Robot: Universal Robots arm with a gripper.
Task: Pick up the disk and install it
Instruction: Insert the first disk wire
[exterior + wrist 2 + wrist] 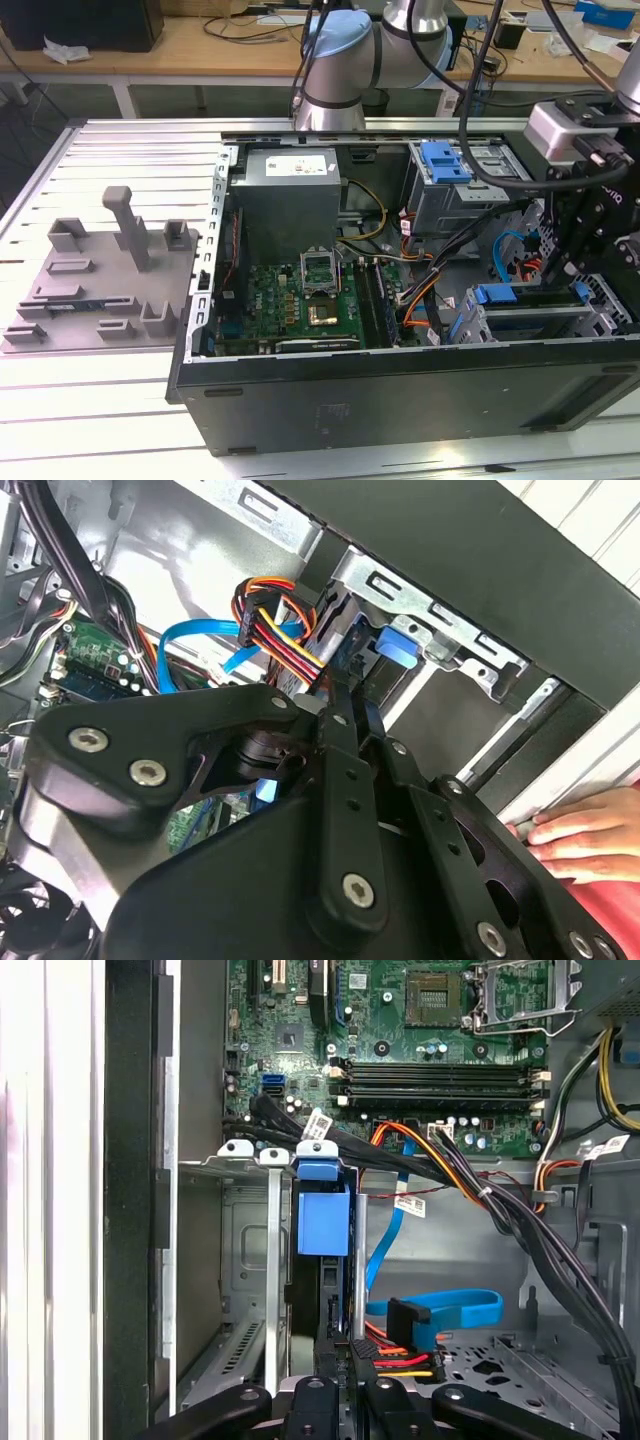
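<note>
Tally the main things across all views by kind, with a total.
Case: 1
Power supply: 1
Motherboard: 1
Disk: 1
End effector: 1
Fixture plate: 1
Hand: 1
Total: 7

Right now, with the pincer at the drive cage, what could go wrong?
A person's hand lies by the case, close to the pincer; a move might strike it. The orange-red power wires and blue cable lie right beside the disk, so they might snag or get pinched.
</note>
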